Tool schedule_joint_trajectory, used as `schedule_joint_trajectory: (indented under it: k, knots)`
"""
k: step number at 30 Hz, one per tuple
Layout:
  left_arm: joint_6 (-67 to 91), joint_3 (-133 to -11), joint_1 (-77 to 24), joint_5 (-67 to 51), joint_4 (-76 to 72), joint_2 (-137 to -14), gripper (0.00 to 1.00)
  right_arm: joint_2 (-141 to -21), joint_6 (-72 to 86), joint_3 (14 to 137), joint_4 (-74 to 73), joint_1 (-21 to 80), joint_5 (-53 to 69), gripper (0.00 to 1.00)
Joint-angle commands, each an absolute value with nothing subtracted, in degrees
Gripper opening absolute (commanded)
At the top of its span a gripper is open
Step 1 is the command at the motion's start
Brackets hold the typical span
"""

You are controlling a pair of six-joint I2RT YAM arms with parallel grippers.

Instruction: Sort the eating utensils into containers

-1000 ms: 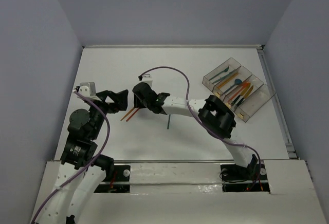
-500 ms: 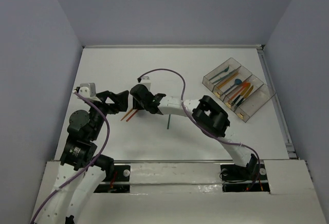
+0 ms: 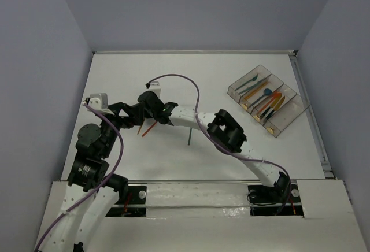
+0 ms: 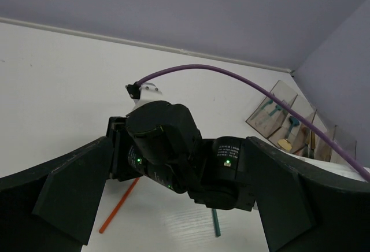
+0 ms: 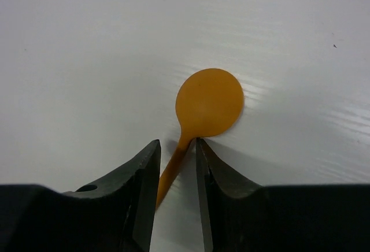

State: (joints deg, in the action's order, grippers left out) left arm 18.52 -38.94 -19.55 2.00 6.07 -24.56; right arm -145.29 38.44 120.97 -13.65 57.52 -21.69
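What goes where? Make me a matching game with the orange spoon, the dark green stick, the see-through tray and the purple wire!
Things: 1 orange spoon; 2 dark green utensil; 3 clear tray; 4 purple cable.
Places: A far right of the table; B between the right pincer's fingers; C arching over the right arm; D alone on the table, beside the right arm.
Pairs: 1-B, 2-D, 3-A, 4-C.
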Motion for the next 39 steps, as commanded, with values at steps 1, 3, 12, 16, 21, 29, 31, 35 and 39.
schedule_joint_trajectory:
  k: [1, 3, 12, 16, 21, 29, 31, 35, 39]
  knots:
    - [18.5, -39.5, -20.0, 1.8, 4.5, -24.5, 0.99, -149.2, 35.2, 124.6, -19.8, 58.2, -23.6, 0.35]
    - [18.5, -39.5, -20.5, 1.7, 4.6, -24.6, 0.99, -150.3, 33.7, 125.7, -20.0, 58.2, -23.6, 0.33]
    - [18.0, -39.6, -20.5, 2.5, 4.7, -24.4, 0.99, -153.7, 27.4, 128.8, -24.6, 60.6, -26.4, 0.3]
    - [17.4, -40.3, -20.5, 5.0, 5.4, -24.2, 0.99, -153.5, 26.7, 127.4, -25.0, 61.2, -26.6, 0.3]
    - [17.5, -40.9, -20.5, 8.6, 5.4, -22.9, 0.99, -152.8, 27.2, 125.3, -24.6, 61.7, -27.9, 0.27]
    - [17.6, -40.5, -20.5, 8.4, 5.3, -22.7, 0.99, -153.2, 29.2, 125.0, -24.5, 61.7, -29.4, 0.38]
    - [17.6, -40.6, -20.5, 8.4, 5.4, -22.6, 0.99, -153.5, 29.4, 124.8, -24.5, 61.7, -29.2, 0.34]
    - [17.7, -40.5, -20.5, 8.3, 5.4, -22.8, 0.99, -152.5, 30.8, 122.6, -24.7, 61.7, -30.2, 0.25]
    - [17.8, -40.6, -20.5, 7.7, 5.3, -23.1, 0.99, -148.8, 31.5, 115.7, -22.0, 61.7, -31.7, 0.17]
